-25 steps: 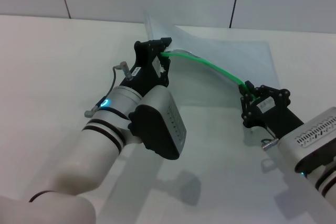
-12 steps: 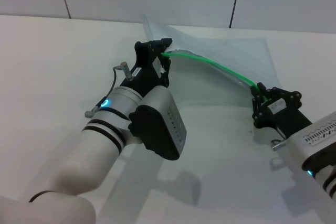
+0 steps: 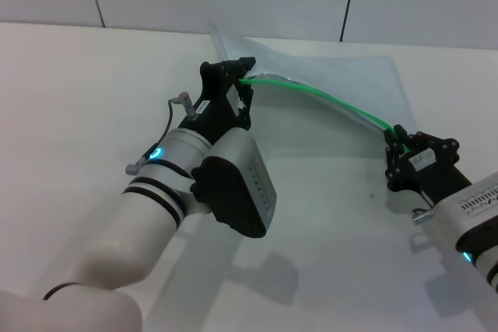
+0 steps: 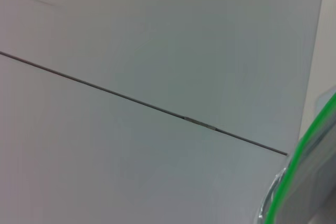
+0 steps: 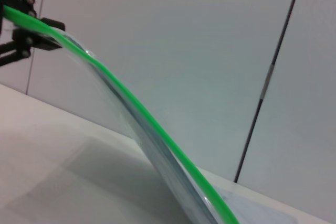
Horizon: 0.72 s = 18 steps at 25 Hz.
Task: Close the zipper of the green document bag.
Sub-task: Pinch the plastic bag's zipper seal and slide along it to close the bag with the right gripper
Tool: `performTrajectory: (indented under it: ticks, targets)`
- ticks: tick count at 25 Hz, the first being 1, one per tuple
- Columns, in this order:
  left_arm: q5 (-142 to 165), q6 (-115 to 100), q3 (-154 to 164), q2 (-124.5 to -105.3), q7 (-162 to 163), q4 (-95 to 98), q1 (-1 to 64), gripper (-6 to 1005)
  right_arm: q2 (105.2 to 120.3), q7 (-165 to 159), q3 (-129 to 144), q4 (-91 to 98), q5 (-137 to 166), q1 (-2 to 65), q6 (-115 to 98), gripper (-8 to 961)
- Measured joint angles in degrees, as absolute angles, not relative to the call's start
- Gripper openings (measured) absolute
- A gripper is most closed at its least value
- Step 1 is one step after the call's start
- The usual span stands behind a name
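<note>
Green zipper point(image 3: 327, 101) stretched between both grippers, closing nearly done.
Head view: left gripper point(image 3: 243, 83) pinches one end of the green document bag point(image 3: 350, 83) on the table; right gripper point(image 3: 398, 145) clamps the far end. Wrist views: strip taut, apparently sealed; little remains.

The green document bag point(image 3: 366, 87) rests on the white table point(image 3: 78, 83).
</note>
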<state>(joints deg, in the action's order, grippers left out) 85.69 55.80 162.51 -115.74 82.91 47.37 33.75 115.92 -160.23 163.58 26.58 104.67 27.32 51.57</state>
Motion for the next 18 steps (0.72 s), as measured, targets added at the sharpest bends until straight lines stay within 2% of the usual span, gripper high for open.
performTrajectory:
  ticks: [18]
  targets:
    - [85.69,55.03,162.51,-115.75,82.97,47.17,33.82,78,115.93,-160.22,163.75,23.4,101.05,26.73,51.5,101]
